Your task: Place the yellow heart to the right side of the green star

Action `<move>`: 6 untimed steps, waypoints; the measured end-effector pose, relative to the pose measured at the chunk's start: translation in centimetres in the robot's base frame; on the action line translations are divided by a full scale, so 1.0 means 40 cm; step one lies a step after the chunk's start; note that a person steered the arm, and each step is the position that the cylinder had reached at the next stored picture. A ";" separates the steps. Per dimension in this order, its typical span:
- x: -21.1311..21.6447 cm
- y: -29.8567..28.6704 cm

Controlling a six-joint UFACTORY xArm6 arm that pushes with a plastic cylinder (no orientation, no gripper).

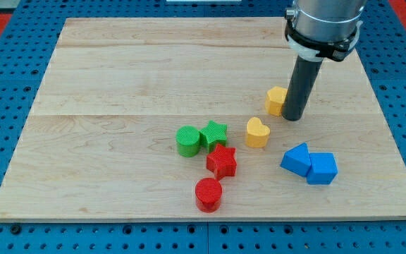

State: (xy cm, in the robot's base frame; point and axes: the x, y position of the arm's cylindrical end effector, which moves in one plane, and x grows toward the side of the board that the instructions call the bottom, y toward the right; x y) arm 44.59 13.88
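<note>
The yellow heart [257,132] lies on the wooden board right of the middle. The green star [213,133] sits to its left, about a block's width away, touching a green round block [187,141]. My tip [292,116] stands up and to the right of the yellow heart, a short gap away. It is right beside a second yellow block [276,100], which it partly hides on its right side.
A red star [222,161] sits just below the green star, with a red round block [208,195] below that. Two blue blocks [309,164] lie together at the lower right. The wooden board [118,85] rests on a blue pegboard.
</note>
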 end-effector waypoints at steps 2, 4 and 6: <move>0.128 -0.126; 0.213 -0.171; 0.197 -0.249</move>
